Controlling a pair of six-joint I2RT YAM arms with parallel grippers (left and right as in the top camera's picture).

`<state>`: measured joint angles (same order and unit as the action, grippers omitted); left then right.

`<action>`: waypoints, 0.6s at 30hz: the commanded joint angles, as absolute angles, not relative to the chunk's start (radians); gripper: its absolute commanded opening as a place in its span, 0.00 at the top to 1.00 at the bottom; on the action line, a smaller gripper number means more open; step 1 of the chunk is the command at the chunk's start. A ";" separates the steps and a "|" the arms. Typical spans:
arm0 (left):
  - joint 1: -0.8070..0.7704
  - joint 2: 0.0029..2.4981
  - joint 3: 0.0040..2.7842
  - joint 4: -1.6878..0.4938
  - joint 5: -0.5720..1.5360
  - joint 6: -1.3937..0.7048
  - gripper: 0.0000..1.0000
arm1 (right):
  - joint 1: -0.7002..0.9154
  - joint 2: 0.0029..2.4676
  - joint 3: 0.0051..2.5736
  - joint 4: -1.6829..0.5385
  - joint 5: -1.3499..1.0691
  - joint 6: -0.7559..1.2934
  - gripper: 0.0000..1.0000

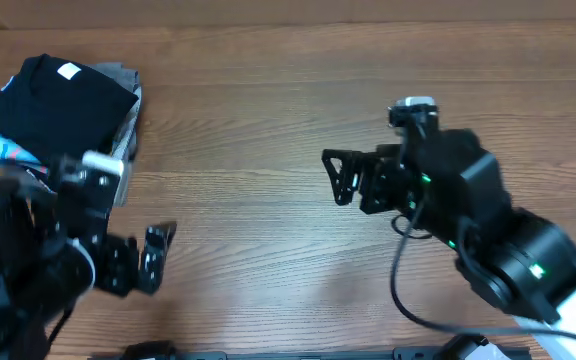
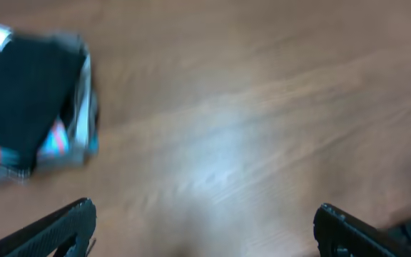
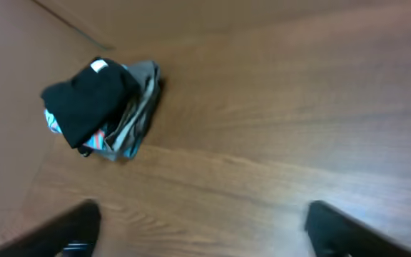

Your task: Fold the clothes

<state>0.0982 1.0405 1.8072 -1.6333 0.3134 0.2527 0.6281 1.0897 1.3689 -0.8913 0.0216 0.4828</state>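
Note:
A stack of folded clothes point(image 1: 63, 100) lies at the table's far left, a black garment with a white label on top, grey and striped pieces beneath. It shows in the left wrist view point(image 2: 31, 100) and in the right wrist view point(image 3: 102, 107). My left gripper point(image 1: 153, 255) is open and empty over bare wood, right of and nearer than the stack. My right gripper point(image 1: 340, 175) is open and empty above the table's middle, well right of the stack.
The wooden table point(image 1: 268, 100) fills the view. The left arm's body point(image 1: 18, 270) sits at the near left and the right arm's body point(image 1: 498, 250) at the near right, with a black cable looping below it.

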 commanded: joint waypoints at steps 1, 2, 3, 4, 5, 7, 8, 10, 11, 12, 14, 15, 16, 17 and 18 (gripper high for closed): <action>0.094 1.005 1.811 -1.689 0.251 0.208 0.00 | 0.625 1.007 1.391 -0.892 0.086 0.437 0.00; 0.094 0.999 1.810 -1.689 0.252 0.208 0.00 | 0.625 0.989 1.391 -0.895 0.086 0.437 0.00; 0.094 0.997 1.810 -1.689 0.252 0.207 0.00 | 0.625 0.981 1.391 -0.897 0.085 0.437 0.00; 0.094 0.995 1.810 -1.689 0.252 0.204 0.00 | 0.625 0.966 1.391 -0.906 0.085 0.437 0.00; 0.094 0.995 1.810 -1.689 0.252 0.205 0.00 | 0.625 0.954 1.391 -0.918 0.085 0.437 0.00; 0.094 0.995 1.810 -1.680 0.252 0.205 0.00 | 0.625 0.947 1.391 -0.947 0.085 0.437 0.00; 0.094 0.997 1.810 -1.671 0.251 0.205 0.00 | 0.625 0.947 1.391 -0.964 0.085 0.437 0.00; 0.094 1.001 1.810 -1.672 0.252 0.205 0.00 | 0.625 0.955 1.391 -1.001 0.086 0.437 0.00; 0.094 1.002 1.810 -1.672 0.252 0.205 0.00 | 0.625 0.958 1.391 -1.016 0.086 0.437 0.00; 0.094 1.002 1.810 -1.672 0.252 0.205 0.00 | 0.625 0.965 1.391 -1.034 0.086 0.437 0.00; 0.094 1.001 1.810 -1.672 0.252 0.205 0.00 | 0.625 0.975 1.391 -1.062 0.085 0.437 0.00; 0.094 1.002 1.810 -1.672 0.252 0.205 0.00 | 0.625 0.985 1.391 -1.074 0.086 0.437 0.00; 0.094 1.002 1.810 -1.672 0.252 0.205 0.00 | 0.625 0.995 1.391 -1.081 0.086 0.437 0.00; 0.094 1.002 1.809 -1.672 0.252 0.205 0.00 | 0.625 1.003 1.391 -1.084 0.086 0.437 0.00; 0.094 1.002 1.809 -1.672 0.252 0.205 0.00 | 0.625 1.014 1.391 -1.084 0.086 0.437 0.00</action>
<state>0.0982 0.9977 1.8072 -1.6760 0.2569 0.2157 0.6281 0.9947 1.3697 -1.0847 0.0715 0.4438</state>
